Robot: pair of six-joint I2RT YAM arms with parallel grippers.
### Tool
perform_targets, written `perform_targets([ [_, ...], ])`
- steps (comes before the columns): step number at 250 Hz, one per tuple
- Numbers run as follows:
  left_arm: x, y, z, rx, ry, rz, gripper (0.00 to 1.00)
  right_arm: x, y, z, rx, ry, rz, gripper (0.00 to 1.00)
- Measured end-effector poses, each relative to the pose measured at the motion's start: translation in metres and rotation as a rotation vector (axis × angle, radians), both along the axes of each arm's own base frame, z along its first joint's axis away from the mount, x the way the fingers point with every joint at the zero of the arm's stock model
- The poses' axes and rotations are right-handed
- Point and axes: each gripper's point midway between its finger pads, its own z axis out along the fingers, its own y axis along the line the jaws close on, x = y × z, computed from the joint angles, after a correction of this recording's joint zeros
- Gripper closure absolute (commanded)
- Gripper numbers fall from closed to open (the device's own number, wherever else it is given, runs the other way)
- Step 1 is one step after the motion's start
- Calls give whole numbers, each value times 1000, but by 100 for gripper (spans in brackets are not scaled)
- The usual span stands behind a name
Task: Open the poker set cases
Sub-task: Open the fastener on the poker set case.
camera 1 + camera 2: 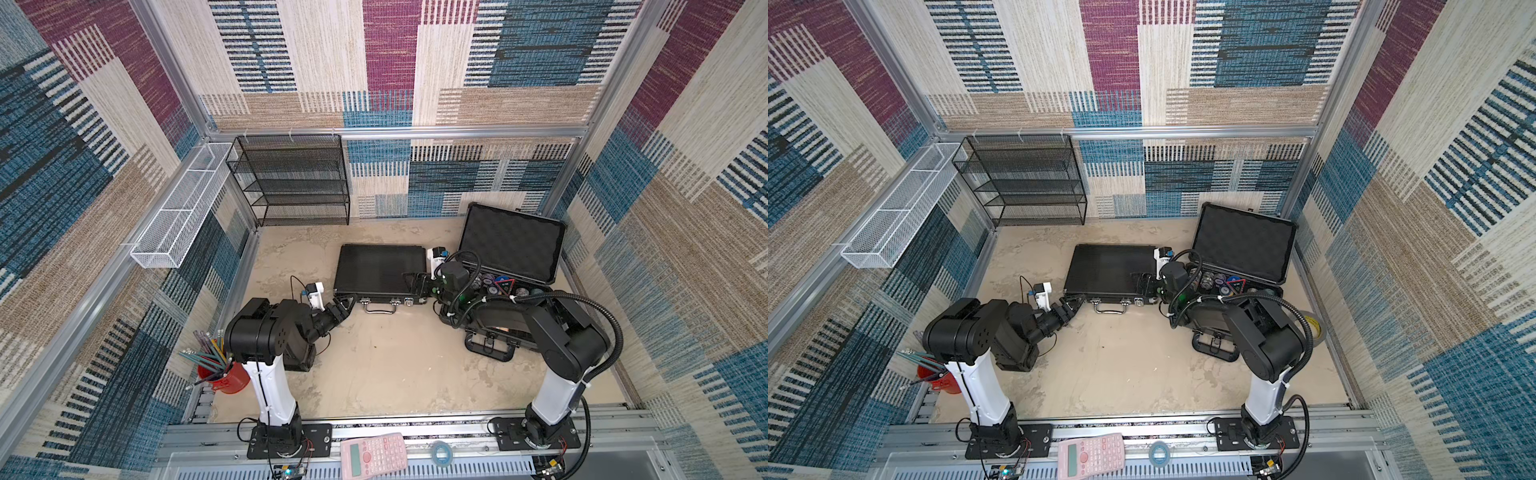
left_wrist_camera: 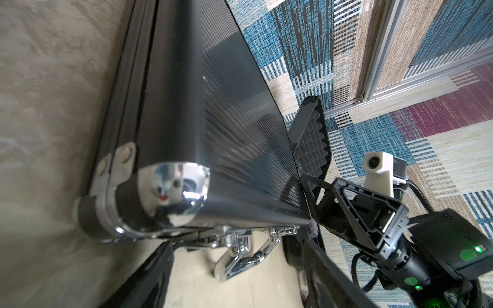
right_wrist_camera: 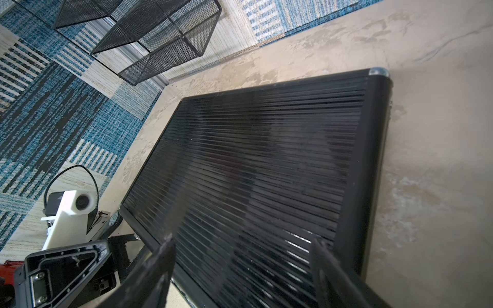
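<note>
Poker set cases on the bench (image 1: 395, 365), task about half done. One black case (image 1: 513, 249) stands by the right edge, near the far right corner, with its foam-lined lid raised and chips (image 1: 498, 286) showing in the tray; this one is open. The black ribbed case (image 1: 380, 270) lies flat at mid-bench, toward the far edge, with its lid down and its handle (image 1: 379, 308) and silver latches (image 1: 365, 300) facing the near edge. Whether the latches are released cannot be told from here. The left gripper (image 1: 348, 307) sits at this case's near left corner with its jaws apart and holds nothing; in the left wrist view its fingers (image 2: 154, 280) flank the handle side. The right gripper (image 1: 413, 284) is over the near right corner of the ribbed lid, fingers (image 3: 154, 272) spread and nothing clamped between them. Left to do, by my reading: free the latches if needed and raise the black lid.
</note>
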Motion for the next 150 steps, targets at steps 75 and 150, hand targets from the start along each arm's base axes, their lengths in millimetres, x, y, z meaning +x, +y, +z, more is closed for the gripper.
perform_targets([
  [75,-11,-4,-1,-9,12,-32,24,0,-1,0,-4,-2,-3,19],
  [150,-14,1,-3,47,71,-15,18,1,-1,0,-7,1,-3,19],
])
